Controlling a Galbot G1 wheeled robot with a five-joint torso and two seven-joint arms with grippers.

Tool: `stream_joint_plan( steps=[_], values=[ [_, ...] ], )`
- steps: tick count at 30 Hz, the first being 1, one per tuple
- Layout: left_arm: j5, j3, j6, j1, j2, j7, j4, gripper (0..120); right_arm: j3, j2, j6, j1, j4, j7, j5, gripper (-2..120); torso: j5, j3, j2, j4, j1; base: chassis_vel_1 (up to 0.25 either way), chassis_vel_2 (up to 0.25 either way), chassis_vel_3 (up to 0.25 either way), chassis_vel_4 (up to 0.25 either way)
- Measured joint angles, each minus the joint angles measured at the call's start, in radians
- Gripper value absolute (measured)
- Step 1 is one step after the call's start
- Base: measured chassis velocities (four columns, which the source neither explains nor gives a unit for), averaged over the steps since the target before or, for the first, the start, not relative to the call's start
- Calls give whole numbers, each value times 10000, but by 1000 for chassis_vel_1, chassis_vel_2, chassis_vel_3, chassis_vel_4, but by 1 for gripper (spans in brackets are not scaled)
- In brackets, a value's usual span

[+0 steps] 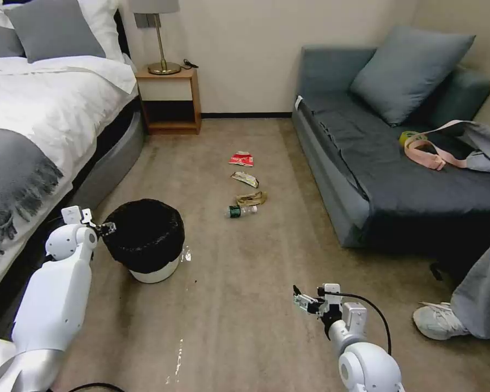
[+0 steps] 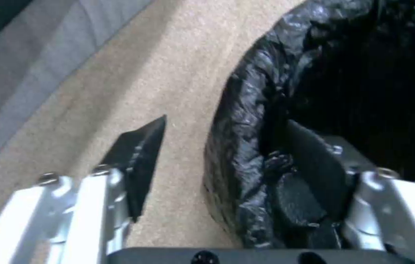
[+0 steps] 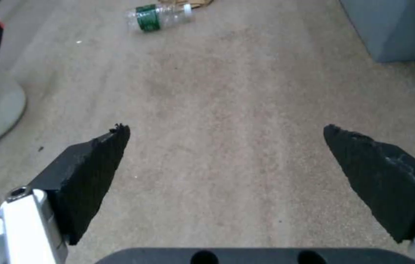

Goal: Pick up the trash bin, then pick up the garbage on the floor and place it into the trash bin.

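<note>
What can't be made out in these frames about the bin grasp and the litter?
- Left gripper: fingers straddle the trash bin rim, one outside, one in the black bag; actual contact is hidden by bag folds.
- Bin interior: dark, contents unreadable.
- Snack packet and wrapper: print too small in the head view.
- Bottle: contents unclear.
- Right gripper: open above bare carpet.

Tan carpeted floor point(image 1: 228, 305) carries everything here. The small round white bin with the black plastic liner point(image 1: 147, 239) stands on it near the bed. Farther out, four litter bits lie in a loose line: red-white snack packet point(image 1: 242, 159), yellow-dark wrapper point(image 1: 245, 179), what looks like a tan paper wad point(image 1: 251, 198), and a clear green-labelled bottle point(image 1: 240, 210) on its side.
</note>
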Motion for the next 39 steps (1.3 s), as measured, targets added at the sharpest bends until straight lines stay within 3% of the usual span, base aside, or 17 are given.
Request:
stream_joint_plan(
  steps=[7,16,27,39],
  values=[
    [13,-64,-8,118,5,221,-72,32,-26,-2,-66,-3,85,9,171,100,0,0,1,0,0,0,0,0,0],
    [-4,-318,-11,413,82,399,-276,5,-92,11,-155,-2,161,12,263,100,-1,0,1,-1,0,0,0,0,0],
    [-2,-637,-14,773,126,440,-634,5,-131,-41,-171,-93,274,12,296,100,-1,0,1,0,0,0,0,0,0],
    [1,-1089,-13,1551,177,435,-1673,5,-174,-104,-166,-265,449,8,287,100,0,0,1,0,0,0,0,0,0]
  ],
)
